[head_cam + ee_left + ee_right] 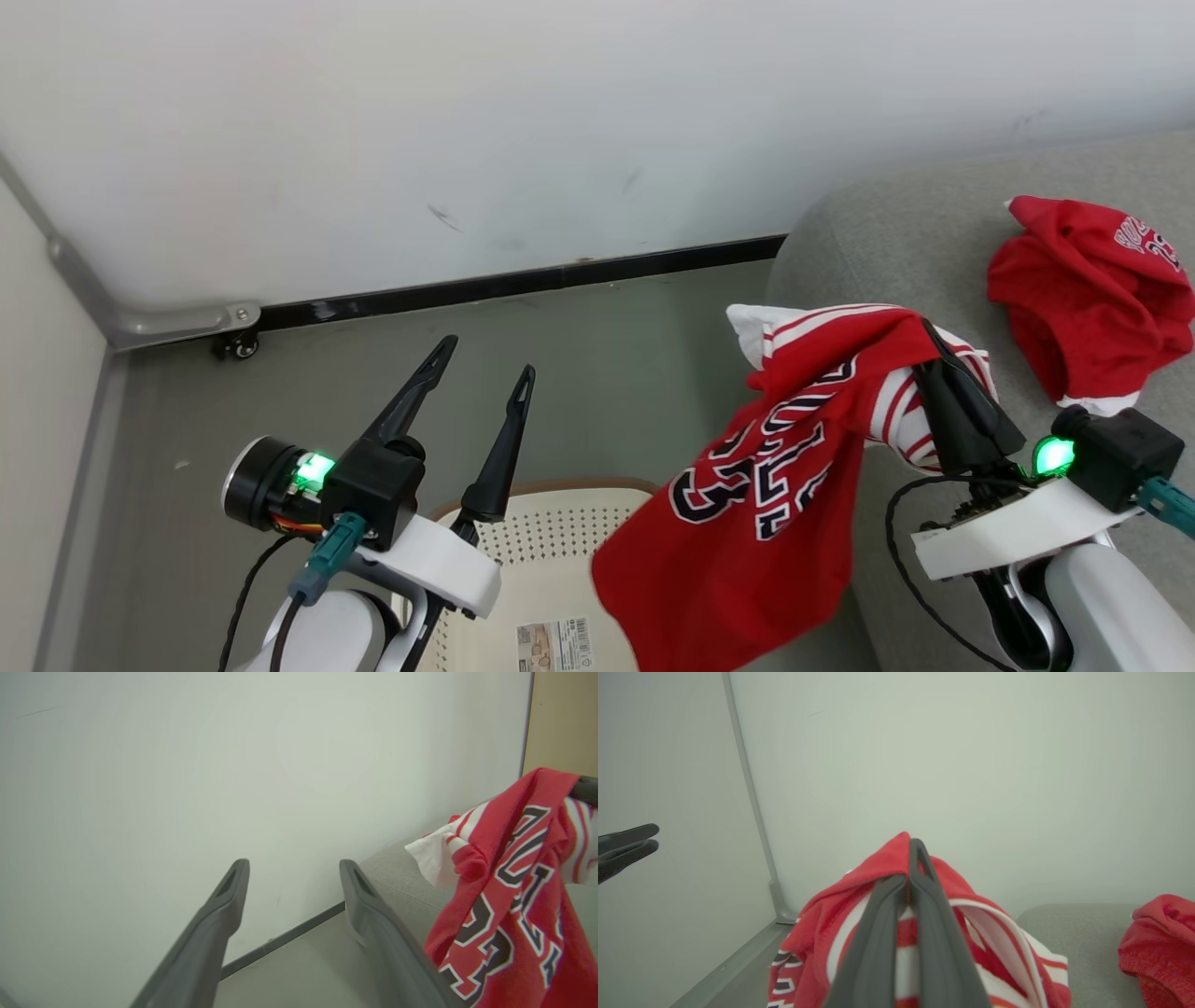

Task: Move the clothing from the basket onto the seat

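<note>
Right gripper (936, 353) is up high with its two dark fingers pressed together, clamped on a bunch of the jersey (766, 495) near the striped trim. The right wrist view shows the fabric pinched tight between them. The red jersey hangs down from that grip, lettering facing out, and its lower hem dangles in the air over the right end of the basket (560, 523) and against the front edge of the seat (887, 233). It is off the basket and not yet laid on the cushion. Over on the seat, the shorts (1088, 289) lie crumpled in a red heap, well onto the grey fabric and just beyond the right gripper. The left gripper (487, 359) hangs over the left part of the basket with its fingers spread apart, holding nothing and pointing toward the white wall (467, 140). The basket sits low on the grey floor (607, 355), just beside the seat's corner, and the barcode label (555, 644) on its perforated bottom is in plain sight.
</note>
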Controlling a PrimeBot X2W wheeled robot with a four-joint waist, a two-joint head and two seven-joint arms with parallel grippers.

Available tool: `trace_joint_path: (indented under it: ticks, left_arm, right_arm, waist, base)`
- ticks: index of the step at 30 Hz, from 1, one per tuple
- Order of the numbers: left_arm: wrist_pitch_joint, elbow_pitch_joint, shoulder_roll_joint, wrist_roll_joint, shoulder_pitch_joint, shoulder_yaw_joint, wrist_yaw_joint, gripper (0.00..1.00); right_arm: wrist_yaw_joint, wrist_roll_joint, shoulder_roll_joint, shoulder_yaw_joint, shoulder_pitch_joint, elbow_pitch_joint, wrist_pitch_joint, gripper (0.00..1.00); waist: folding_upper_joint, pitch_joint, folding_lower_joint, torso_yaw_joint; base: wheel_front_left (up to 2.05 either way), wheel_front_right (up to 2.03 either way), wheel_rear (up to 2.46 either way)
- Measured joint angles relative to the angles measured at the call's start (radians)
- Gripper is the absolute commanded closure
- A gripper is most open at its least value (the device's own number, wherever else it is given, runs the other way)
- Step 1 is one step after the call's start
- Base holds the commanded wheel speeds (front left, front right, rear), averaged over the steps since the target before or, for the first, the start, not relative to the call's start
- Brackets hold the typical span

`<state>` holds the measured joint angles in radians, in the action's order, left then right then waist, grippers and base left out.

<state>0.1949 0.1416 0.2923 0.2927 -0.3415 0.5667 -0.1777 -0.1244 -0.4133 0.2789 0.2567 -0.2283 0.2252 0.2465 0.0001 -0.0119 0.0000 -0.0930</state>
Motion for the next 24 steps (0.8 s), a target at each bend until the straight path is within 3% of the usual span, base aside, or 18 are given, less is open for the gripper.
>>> trace_joint_path:
  ticks: [15, 24]
  left_arm:
    - [0.017, 0.003, 0.002, 0.013, 0.002, -0.032, -0.016, 0.00]
    - [0.026, 0.007, 0.010, 0.021, 0.023, -0.049, -0.028, 0.00]
  right_arm:
    - [0.000, 0.054, -0.005, -0.127, 0.125, -0.123, -0.021, 1.00]
    - [0.000, 0.062, -0.017, -0.152, 0.148, -0.202, -0.060, 1.00]
  waist:
    - [0.0000, -0.002, 0.0000, -0.112]
    - [0.0000, 0.001, 0.0000, -0.176]
  base:
    - [0.00, 0.00, 0.00]
    - [0.00, 0.00, 0.00]
